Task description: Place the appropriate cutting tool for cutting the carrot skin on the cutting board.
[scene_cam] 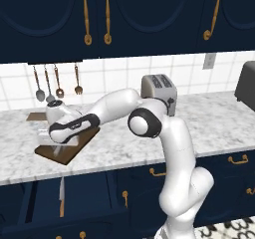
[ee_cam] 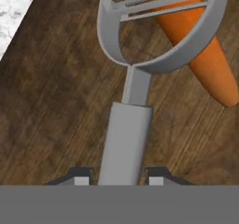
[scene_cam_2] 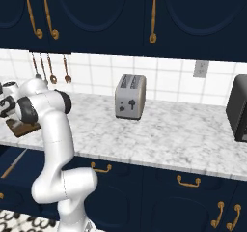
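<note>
- the step in hand looked like the release: the peeler (ee_cam: 125,139) was already over the cutting board (ee_cam: 56,120), so the job seemed nearly done.
- to do it well, the jaws would best spread fully and evenly, so that neither finger dragged the slim handle sideways.
- the lift after that would best go straight up along the handle line, away from the wood, so the forked head was not nudged.
- care was called for near the carrot (ee_cam: 205,64), since the peeler's head lay across its thick end and a bump could roll it.
- in the hand view, the gripper (ee_cam: 119,177) showed two dark finger tips, one on each side of the grey handle, close beside it.
- whether the fingers were pinching the handle or just clear of it could not be told.
- the handle ran up between the jaws, and the y-shaped head lay beyond them, toward the top of that view.
- in the left base view, the dark brown board sat at the left of the marble counter (scene_cam: 209,128), with the arm's hand low over it.
- the toaster (scene_cam: 159,91) stood well apart, farther right near the wall.
</note>
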